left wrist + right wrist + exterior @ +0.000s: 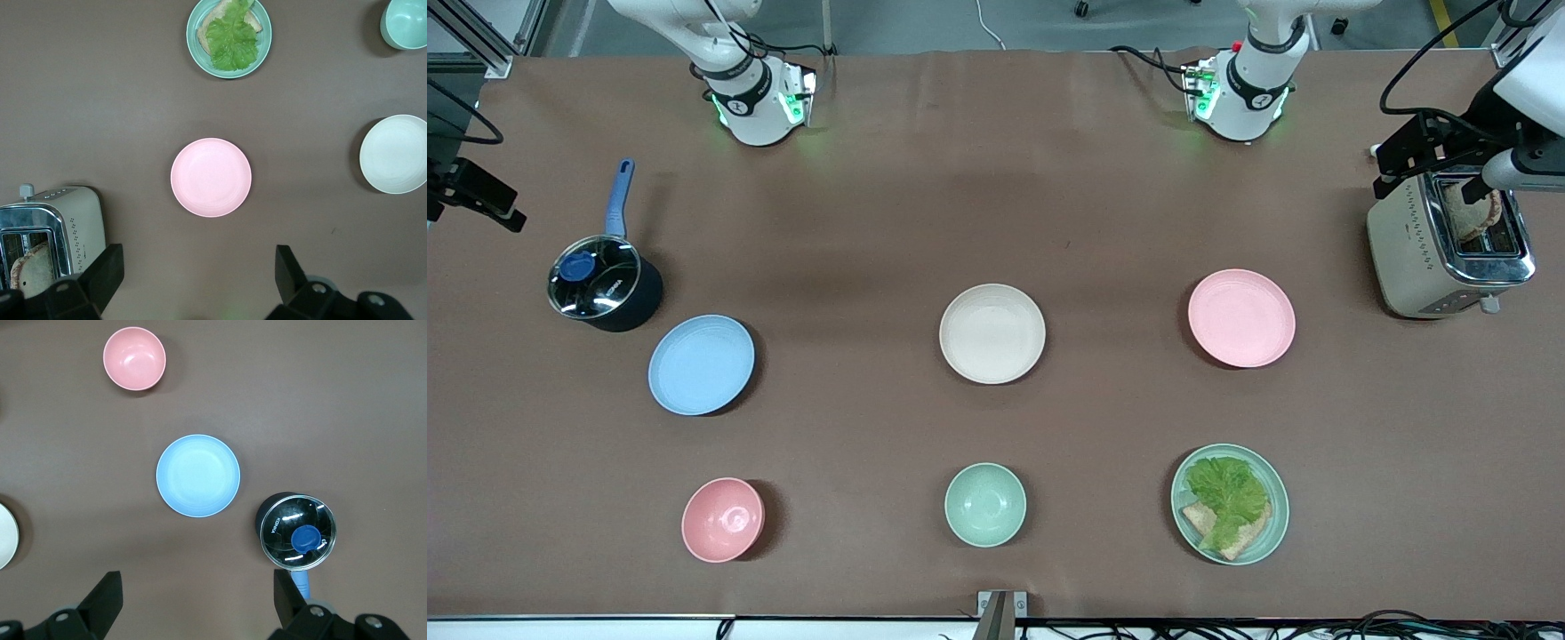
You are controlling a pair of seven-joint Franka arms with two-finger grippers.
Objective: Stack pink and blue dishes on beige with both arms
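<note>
Three equal plates lie apart in a row across the table's middle. The pale blue plate (701, 364) is toward the right arm's end, the cream-beige plate (992, 333) in the centre, the pale pink plate (1241, 317) toward the left arm's end. In the left wrist view my left gripper (199, 263) hangs open and empty high over bare table beside the pink plate (211, 177). My right gripper (197, 587) is likewise open and empty, high over bare table beside the blue plate (198, 475). Both grippers show in the front view.
A lidded saucepan (603, 284) stands close to the blue plate. A toaster (1449, 244) holding bread sits at the left arm's end. Nearer the front camera are a pink bowl (722, 519), a mint bowl (984, 504) and a mint plate (1276, 524) with lettuce on bread.
</note>
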